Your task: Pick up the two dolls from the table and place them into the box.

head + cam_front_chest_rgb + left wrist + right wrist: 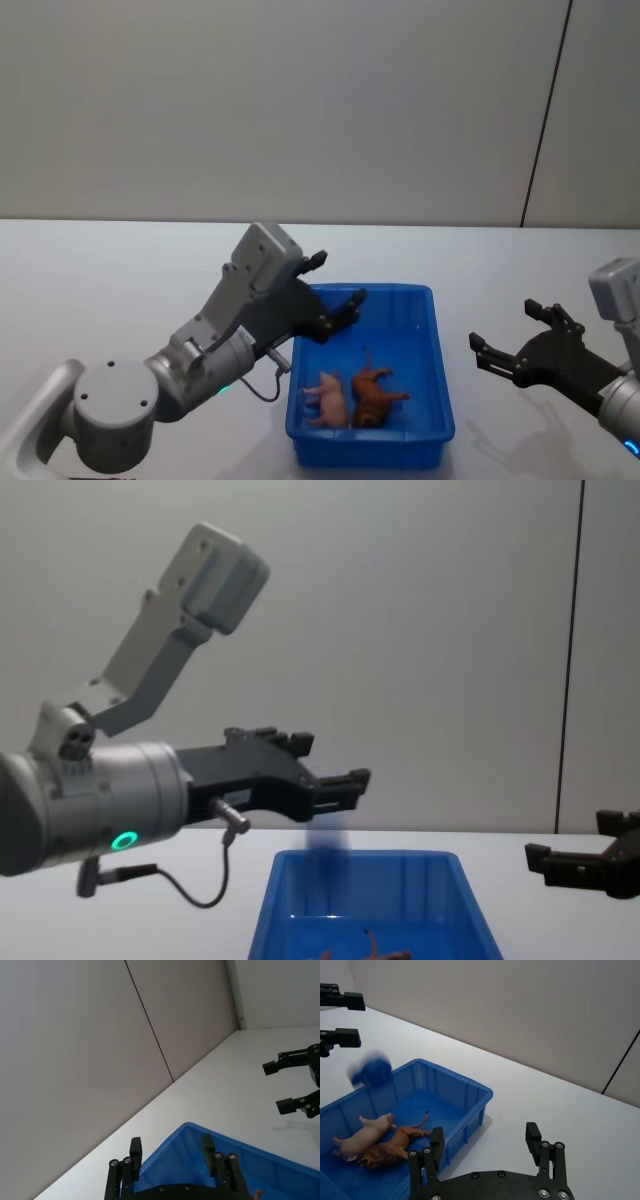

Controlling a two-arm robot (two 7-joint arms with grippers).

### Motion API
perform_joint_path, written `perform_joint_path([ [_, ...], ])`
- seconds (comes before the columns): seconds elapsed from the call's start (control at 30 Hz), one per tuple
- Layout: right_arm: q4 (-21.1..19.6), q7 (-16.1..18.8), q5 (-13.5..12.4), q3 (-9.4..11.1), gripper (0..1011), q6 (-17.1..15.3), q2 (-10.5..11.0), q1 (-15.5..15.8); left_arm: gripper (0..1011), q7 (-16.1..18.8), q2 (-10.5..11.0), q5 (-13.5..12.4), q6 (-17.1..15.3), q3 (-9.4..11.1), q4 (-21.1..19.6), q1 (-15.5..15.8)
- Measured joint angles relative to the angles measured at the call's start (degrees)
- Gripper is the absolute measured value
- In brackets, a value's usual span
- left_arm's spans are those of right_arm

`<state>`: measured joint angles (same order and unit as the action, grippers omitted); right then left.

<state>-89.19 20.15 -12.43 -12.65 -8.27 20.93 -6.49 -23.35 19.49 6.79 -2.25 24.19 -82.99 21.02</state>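
Box: the bright blue plastic bin [437, 370] sits on the white table [120, 270], a little right of centre in the head view, long side running away from the robot; upright ribs line its inner wall.
Pink doll: a small pale pink pig figure [329, 396] lies on its side on the box floor, in the near half, toward the box's left wall.
Brown doll: an orange-brown lion-like figure [374, 396] lies just beside the pig, on its right, the two touching or nearly so; its thin tail points toward the far end of the box.
Both dolls from the right wrist view: pig [364, 1136] and lion [390, 1146] lie side by side on the blue floor, near one corner.
Left gripper: the left gripper [338, 288] hangs in the air above the far left corner of the box, held up off the rim; in the chest view it [330, 765] is clearly higher than the bin. Its jaws stand apart with nothing between them.
Left fingers: two black fingers [135, 1152] frame the box rim in the left wrist view.
Right gripper: the right gripper [512, 335] hovers over bare table to the right of the box, well apart from it, jaws spread wide and empty.
Blur: a smeared blue patch [370, 1072] shows at the box's far rim in the right wrist view; what it is cannot be told.
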Motion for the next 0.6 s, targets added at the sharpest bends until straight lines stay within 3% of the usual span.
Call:
perform_joint_path([
  [0.37,0.0,0.0,0.0,0.0,1001,0.0,0.0,0.0,1001,1.3,-0.3,0.0,2.9,0.4,-1.1,-0.4],
  [0.6,0.0,0.0,0.0,0.0,1001,0.0,0.0,0.0,1001,2.2,0.2,0.3,4.1,0.4,-2.2,-1.2],
])
